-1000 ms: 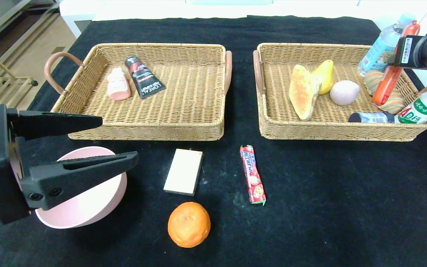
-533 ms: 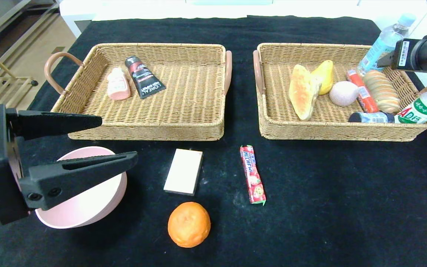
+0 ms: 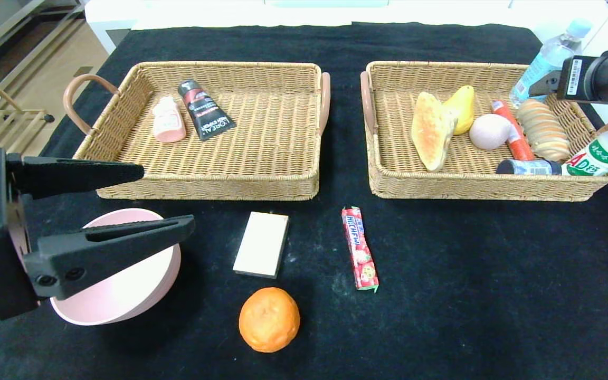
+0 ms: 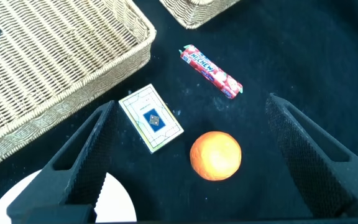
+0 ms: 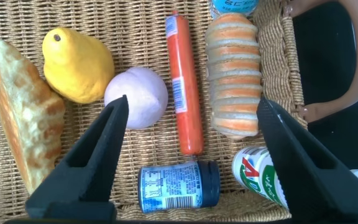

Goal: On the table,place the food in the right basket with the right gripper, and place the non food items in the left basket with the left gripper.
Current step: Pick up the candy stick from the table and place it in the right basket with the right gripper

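On the black table lie an orange (image 3: 269, 319), a red candy roll (image 3: 359, 248), a card box (image 3: 261, 244) and a pink bowl (image 3: 119, 285). My left gripper (image 3: 164, 198) is open and empty above the bowl; its wrist view shows the orange (image 4: 215, 155), the card box (image 4: 150, 117) and the candy roll (image 4: 211, 63). My right gripper (image 5: 188, 134) is open and empty above the right basket (image 3: 378, 158), over a red sausage (image 5: 184, 84) lying in it. The left basket (image 3: 283, 68) holds a pink bottle (image 3: 168, 119) and a black tube (image 3: 205, 109).
The right basket also holds toast (image 3: 430, 130), a yellow pear (image 3: 462, 107), a pale ball (image 3: 488, 132), a striped bun (image 3: 544, 129), a small blue jar (image 3: 528, 167) and a white-green bottle (image 3: 602, 153). A water bottle (image 3: 547, 58) stands inside it.
The right gripper let go of the red sausage; it dropped from upright near the bun and now lies in the right basket beside the pale ball. The left arm stayed still.
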